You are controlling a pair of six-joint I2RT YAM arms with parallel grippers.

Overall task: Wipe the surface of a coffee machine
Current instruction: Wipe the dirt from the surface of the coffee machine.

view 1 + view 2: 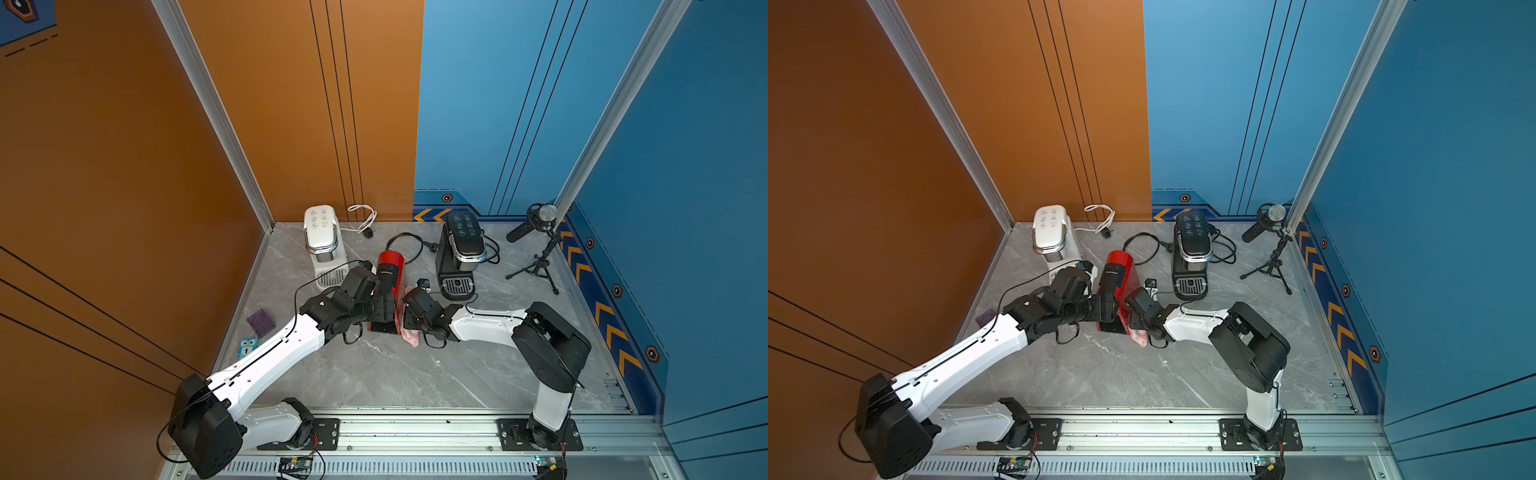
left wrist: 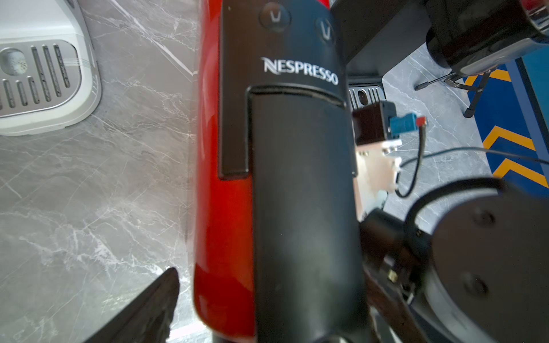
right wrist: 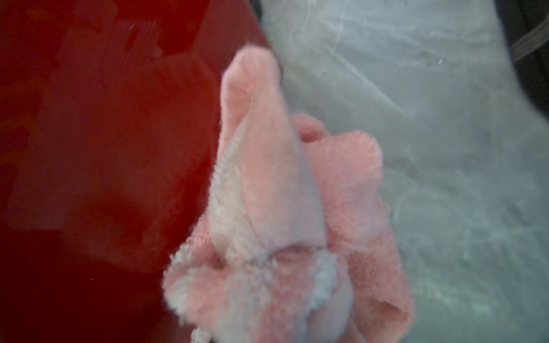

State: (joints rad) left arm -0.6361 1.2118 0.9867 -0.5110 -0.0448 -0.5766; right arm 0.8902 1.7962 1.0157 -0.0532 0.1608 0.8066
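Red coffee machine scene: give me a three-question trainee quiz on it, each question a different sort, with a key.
1. True or false: the right gripper is shut on the pink cloth.
2. Which machine is the cloth right beside? A. the white one. B. the red coffee machine. C. the black one.
3. How many coffee machines stand on the table?
Key: 1 true; 2 B; 3 three.
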